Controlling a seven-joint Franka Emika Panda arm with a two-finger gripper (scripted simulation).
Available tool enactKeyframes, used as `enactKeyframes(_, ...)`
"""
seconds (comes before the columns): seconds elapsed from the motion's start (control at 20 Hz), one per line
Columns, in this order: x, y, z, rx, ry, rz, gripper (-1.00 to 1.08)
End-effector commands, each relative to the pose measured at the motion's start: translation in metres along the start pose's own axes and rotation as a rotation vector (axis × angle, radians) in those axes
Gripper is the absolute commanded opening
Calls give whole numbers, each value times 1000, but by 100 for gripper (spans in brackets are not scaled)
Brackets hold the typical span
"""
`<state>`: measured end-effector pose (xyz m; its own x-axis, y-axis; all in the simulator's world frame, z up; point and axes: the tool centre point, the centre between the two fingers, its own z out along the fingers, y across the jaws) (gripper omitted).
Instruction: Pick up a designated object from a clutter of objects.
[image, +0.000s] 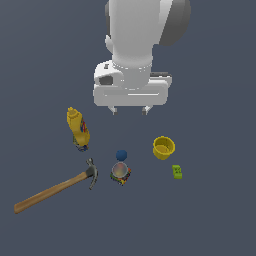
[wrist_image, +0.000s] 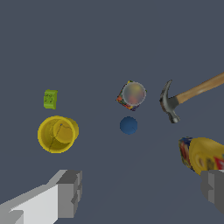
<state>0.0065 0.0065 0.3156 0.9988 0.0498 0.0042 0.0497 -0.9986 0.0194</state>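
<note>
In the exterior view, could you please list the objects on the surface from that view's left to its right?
Hammer → mustard bottle → can → cup → green block. The blue ball sits in line with the can, so I leave it out.

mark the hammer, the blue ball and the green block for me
hammer (image: 52, 190): exterior view, middle of the wooden handle.
blue ball (image: 121, 155): exterior view, centre of the ball.
green block (image: 177, 172): exterior view, top face of the block.
</note>
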Motion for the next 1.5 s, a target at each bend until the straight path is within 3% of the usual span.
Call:
enactKeyframes(0.0, 0, 0, 0, 0, 0, 0, 100)
enactKeyframes(0.6, 1, -33, -8, 9, -1, -54, 100)
enactKeyframes(1.05, 18, -18, 0, 19, -2, 7, 100)
enactKeyframes(1.45, 56, 18, 22, 37, -5, 150, 100)
